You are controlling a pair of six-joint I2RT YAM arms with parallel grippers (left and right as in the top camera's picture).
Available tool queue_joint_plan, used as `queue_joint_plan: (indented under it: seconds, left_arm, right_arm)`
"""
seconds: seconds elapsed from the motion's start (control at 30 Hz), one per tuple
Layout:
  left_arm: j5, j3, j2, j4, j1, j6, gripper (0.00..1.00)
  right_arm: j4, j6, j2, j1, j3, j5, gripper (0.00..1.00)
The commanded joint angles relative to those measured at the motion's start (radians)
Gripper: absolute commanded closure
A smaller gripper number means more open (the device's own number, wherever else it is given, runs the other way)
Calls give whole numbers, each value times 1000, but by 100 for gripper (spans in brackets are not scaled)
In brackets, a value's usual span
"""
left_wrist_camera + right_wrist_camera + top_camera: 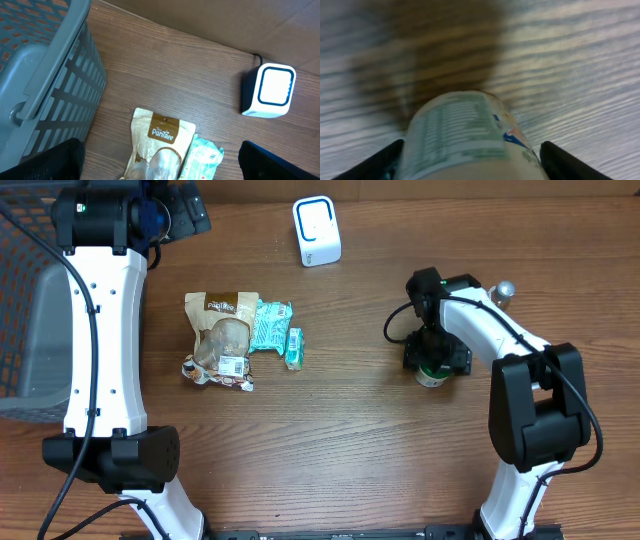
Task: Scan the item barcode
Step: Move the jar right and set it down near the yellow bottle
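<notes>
Left gripper point(160, 146): we see its fingers spread wide, holding nothing.
Right gripper point(470, 150): fingers flank the small white printed-label bottle point(462, 127); whether they grip it, we cannot tell.
Bottle: on the brown wooden table point(360, 430), beneath those fingers.

The overhead camera looks straight down on the whole table point(340, 430) from well above, with the scanner point(317, 230) at 12 o'clock. The left wrist camera looks down at a slant from lower down, sharing with it the scanner point(270, 91) at 3 o'clock, the PanTree pouch point(161, 145) at 6 and the grey basket point(45, 75) at 9. The right wrist camera sits very close to a labelled bottle point(465, 135), blurred.
</notes>
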Motion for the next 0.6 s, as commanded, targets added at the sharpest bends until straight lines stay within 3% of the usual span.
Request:
queue_joint_plan:
  seconds: [0.0,0.33,0.57]
  left_arm:
    - [-3,19,-6,1,-1,-3,0]
    - [-3,19,-6,1,-1,-3,1]
    - [-3,19,-6,1,-1,-3,0]
  right_arm:
    - [-2,4,1,0,5,-17,16]
    - [-215,4,-10,6,383,-42,4]
    - [-158,-33,-8,32,375,-301,0]
